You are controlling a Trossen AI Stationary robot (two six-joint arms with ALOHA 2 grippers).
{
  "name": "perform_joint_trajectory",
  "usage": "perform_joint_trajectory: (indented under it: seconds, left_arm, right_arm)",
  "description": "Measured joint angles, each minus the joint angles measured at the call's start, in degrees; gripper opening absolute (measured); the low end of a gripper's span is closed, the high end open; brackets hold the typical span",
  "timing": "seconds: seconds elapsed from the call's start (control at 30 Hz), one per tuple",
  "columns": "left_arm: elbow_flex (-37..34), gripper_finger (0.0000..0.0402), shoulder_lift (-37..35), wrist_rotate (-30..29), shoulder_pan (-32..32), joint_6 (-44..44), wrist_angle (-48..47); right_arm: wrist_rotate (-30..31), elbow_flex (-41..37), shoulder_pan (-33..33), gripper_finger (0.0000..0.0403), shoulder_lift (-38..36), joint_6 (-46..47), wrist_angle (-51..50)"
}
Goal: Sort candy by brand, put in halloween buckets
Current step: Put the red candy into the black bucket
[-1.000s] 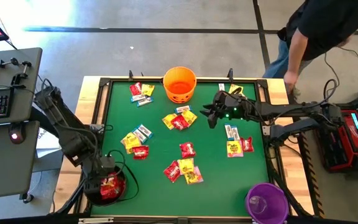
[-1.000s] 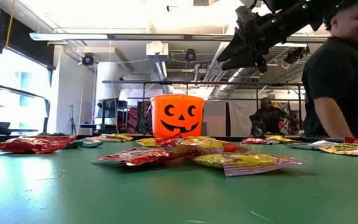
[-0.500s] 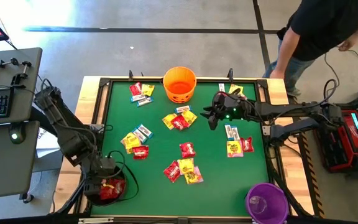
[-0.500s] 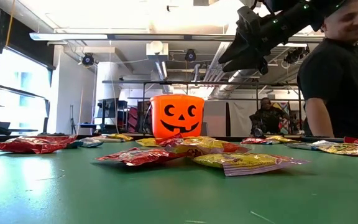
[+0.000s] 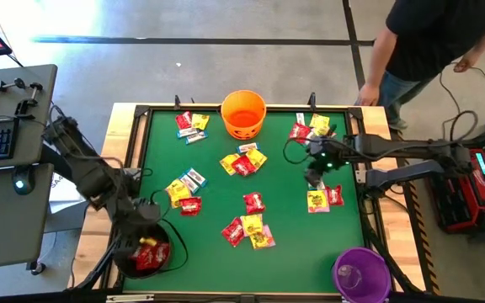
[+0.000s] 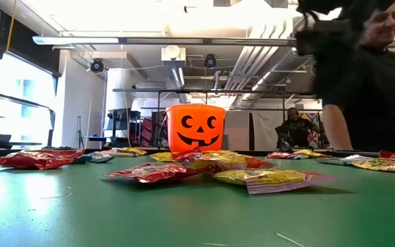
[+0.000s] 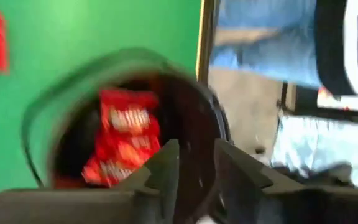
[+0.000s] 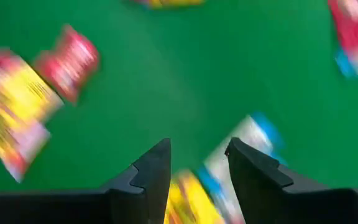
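Table: green mat [image 5: 217, 227] in a wooden frame, seen from above with both arms over it.
Person: stands beyond the far right corner [image 5: 432, 38], dark shirt and blue trousers; also fills the right of the low view.
Orange bucket: with a pumpkin face, at the far edge near the middle [image 5: 243, 114]; upright, showing its face in the low view [image 6: 195, 127].
Black bucket: at the near left corner [image 5: 146, 255], holding red packets [image 7: 124, 140].
Purple bucket: at the near right corner [image 5: 361, 273], upright.
Left gripper: hangs over the rim of the black bucket [image 5: 141, 217]; its wrist view shows the two fingers [image 7: 166, 163] a small gap apart with nothing between them.
Right gripper: over the right part of the mat [image 5: 317, 168], above the white-and-blue packet [image 8: 241, 149]; fingers [image 8: 155, 168] parted, holding nothing.
Candy: loose packets in red, yellow and white-with-blue lie in clusters: far left [image 5: 191, 125], centre [image 5: 243, 161], left [image 5: 183, 192], near centre [image 5: 249, 225], far right [image 5: 310, 128], and right beside the frame [image 5: 325, 198].
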Motion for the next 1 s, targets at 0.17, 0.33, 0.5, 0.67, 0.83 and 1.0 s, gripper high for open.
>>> perform_joint_trajectory:
  seconds: [0.17,0.33,0.5,0.67,0.83,1.0]
  left_arm:
    - [0.0,0.0046,-1.9,-0.53,9.13,10.06,3.57]
    - [0.02,0.0015,-1.84,1.35,17.97,19.56,11.47]
    - [0.02,0.0001,-1.47,2.9,24.15,24.44,16.95]
    - [0.02,0.0001,-1.48,2.92,27.17,26.41,17.81]
    - [0.02,0.0001,-1.48,2.48,28.19,26.76,17.83]
    - [0.02,0.0001,-1.22,0.89,28.29,27.37,17.81]
  right_arm:
    - [-4.68,0.03,-0.05,0.0147,-0.19,1.91,-16.08]
    - [-8.92,-4.36,-0.05,0.0147,0.12,1.86,-16.7]
    - [-8.69,-6.21,-0.05,0.0147,1.77,1.27,-15.25]
    - [-8.5,-6.28,-0.05,0.0167,5.44,1.27,-14.09]
    - [-4.8,-6.31,-0.24,0.0217,10.62,0.85,-13.81]
    - [-5.35,-6.33,-1.47,0.0224,15.07,-1.49,-11.7]
